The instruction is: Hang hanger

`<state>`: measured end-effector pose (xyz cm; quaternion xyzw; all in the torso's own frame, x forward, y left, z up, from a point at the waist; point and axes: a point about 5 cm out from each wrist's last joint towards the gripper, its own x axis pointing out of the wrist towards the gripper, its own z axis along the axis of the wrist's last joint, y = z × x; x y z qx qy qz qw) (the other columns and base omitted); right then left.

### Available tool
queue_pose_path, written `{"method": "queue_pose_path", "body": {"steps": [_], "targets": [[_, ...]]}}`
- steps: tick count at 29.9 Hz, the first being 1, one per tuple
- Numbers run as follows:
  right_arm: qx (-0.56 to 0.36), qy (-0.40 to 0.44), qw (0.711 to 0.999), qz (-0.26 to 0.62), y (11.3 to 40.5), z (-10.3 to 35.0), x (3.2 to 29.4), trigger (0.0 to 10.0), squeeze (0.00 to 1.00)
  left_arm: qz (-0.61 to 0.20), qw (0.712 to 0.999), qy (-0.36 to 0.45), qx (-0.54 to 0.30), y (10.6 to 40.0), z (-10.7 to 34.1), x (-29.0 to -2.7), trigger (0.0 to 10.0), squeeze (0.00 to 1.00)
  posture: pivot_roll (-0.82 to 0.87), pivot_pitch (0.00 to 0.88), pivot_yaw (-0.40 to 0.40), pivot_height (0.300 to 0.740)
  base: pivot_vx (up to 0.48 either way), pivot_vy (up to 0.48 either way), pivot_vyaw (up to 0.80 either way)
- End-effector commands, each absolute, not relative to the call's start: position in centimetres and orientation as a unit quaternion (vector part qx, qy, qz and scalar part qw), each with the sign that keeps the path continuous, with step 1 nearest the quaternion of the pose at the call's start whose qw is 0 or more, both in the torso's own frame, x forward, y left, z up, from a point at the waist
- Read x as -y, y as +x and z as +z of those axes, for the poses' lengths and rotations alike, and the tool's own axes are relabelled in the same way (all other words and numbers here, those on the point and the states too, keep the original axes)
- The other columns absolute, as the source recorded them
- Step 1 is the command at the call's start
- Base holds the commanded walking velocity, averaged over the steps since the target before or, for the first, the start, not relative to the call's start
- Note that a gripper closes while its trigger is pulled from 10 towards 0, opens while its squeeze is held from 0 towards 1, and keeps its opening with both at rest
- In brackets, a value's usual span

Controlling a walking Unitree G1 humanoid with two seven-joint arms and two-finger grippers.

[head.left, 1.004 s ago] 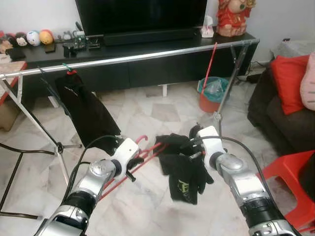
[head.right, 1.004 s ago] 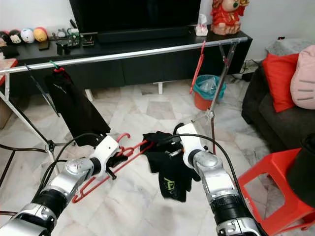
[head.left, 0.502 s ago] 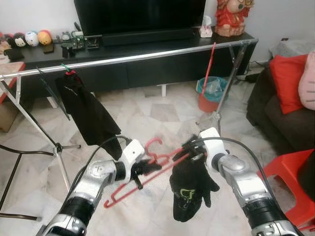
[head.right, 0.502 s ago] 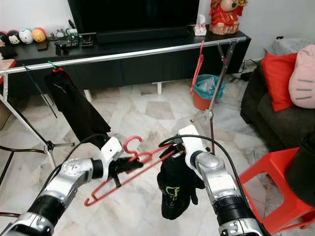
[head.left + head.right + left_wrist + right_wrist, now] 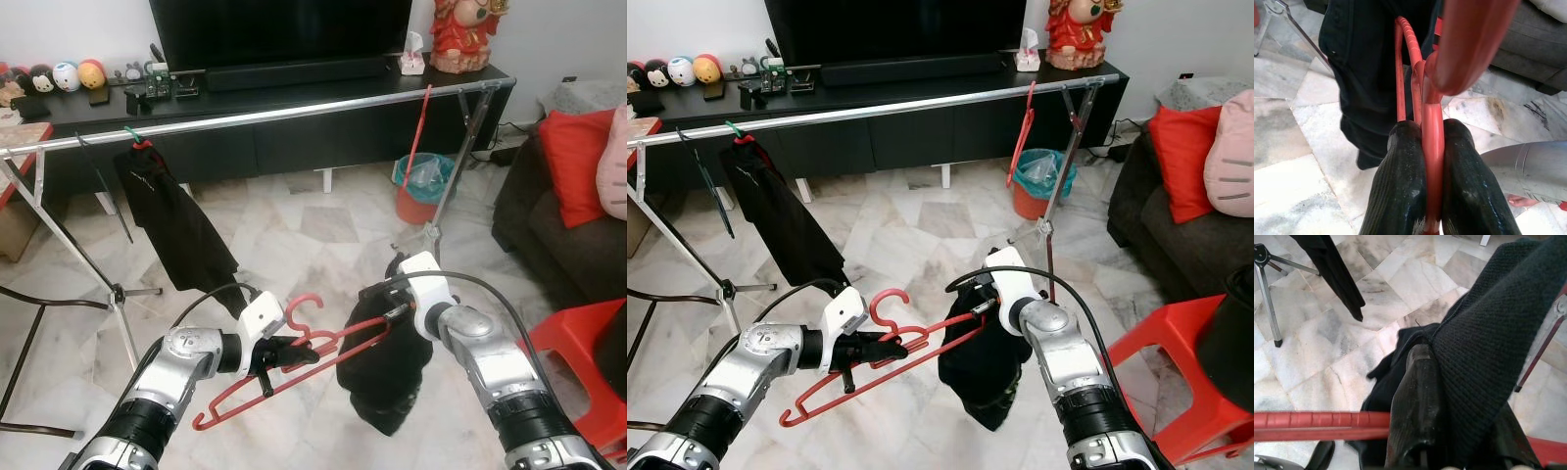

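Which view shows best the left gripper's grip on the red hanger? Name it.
The left wrist view: both black fingers pinch the red hanger. Both eye views show the left gripper from farther off, clamped below the hook.

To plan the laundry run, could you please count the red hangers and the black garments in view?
Red hangers: 2 (held hanger in the left pincer, spare hanger on the rail)
Black garments: 2 (hung garment on the rail, loose garment in the right pincer)
Total: 4
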<state>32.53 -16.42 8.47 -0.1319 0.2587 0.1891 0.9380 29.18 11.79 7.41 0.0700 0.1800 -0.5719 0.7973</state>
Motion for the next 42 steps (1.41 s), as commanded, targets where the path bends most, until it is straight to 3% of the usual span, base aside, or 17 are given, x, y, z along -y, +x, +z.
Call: {"method": "queue_pose_path", "body": {"steps": [1,7,22,29,36,39,42], "targets": [[-0.228,-0.136,0.943,0.201,33.3,10.2,15.6,10.0,0.00,-0.590,0.783,0.078,-0.180,28.8,7.5,-11.2,10.0,0.00,-0.02,0.010,0.007,0.740,0.000,0.000,0.00],[-0.213,-0.130,0.942,0.224,33.5,11.1,14.4,10.0,0.00,-0.564,0.802,0.095,-0.173,29.5,7.4,-10.9,10.0,0.00,-0.02,0.011,0.007,0.740,0.000,0.000,0.00],[-0.199,-0.113,0.933,0.279,32.7,12.1,11.7,10.0,0.00,-0.580,0.796,0.082,-0.153,29.5,7.9,-9.6,10.0,0.00,-0.03,0.010,0.008,0.740,0.000,0.000,0.00],[-0.175,-0.092,0.929,0.312,31.9,13.4,10.6,10.0,0.00,-0.564,0.812,0.067,-0.134,30.0,8.5,-9.9,10.0,0.00,-0.03,0.013,0.007,0.740,0.000,0.000,0.00],[-0.190,-0.106,0.925,0.312,31.0,12.4,11.6,10.0,0.00,-0.592,0.798,0.008,-0.111,29.5,10.0,-9.8,10.0,0.00,-0.03,0.014,0.006,0.740,0.000,0.000,0.00],[-0.205,-0.113,0.925,0.300,30.7,11.7,12.6,10.0,0.00,-0.621,0.777,-0.005,-0.106,29.0,10.7,-10.1,10.0,0.00,-0.03,0.014,0.006,0.740,0.000,0.000,0.00],[-0.193,-0.100,0.925,0.312,30.6,12.5,12.0,10.0,0.00,-0.600,0.793,0.010,-0.103,29.6,10.7,-10.2,10.0,0.00,-0.03,0.012,0.009,0.740,0.000,0.000,0.00]]}}
